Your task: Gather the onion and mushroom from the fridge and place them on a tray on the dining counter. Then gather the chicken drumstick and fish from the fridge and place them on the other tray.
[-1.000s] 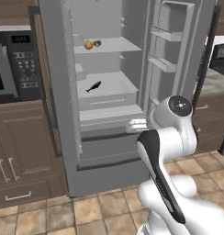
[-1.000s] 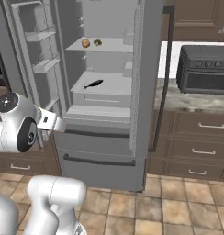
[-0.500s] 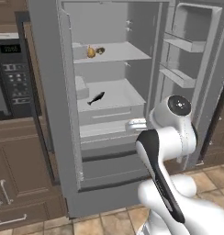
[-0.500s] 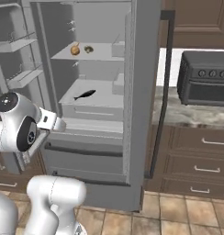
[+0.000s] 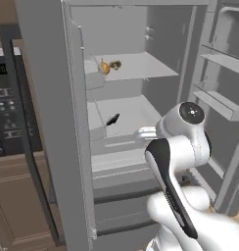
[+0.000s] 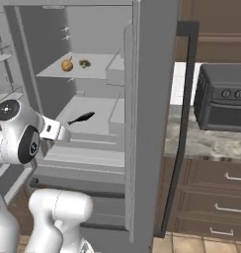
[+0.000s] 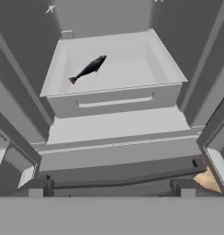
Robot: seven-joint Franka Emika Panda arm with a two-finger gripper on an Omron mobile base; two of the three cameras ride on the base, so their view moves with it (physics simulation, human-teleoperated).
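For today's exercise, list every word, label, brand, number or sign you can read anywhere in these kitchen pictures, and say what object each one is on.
No text can be read with certainty.
Microwave display: faint digits, too blurred to read.
Microwave keypad: rows of pale marks, too small to read.
Toaster oven: knobs with no legible markings.
Fridge, its shelves, and the fish: no labels or brand marks.

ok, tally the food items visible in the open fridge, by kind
onion: 1
mushroom: 1
fish: 1
Total: 3, onion and mushroom on the upper shelf, fish on the shelf below.
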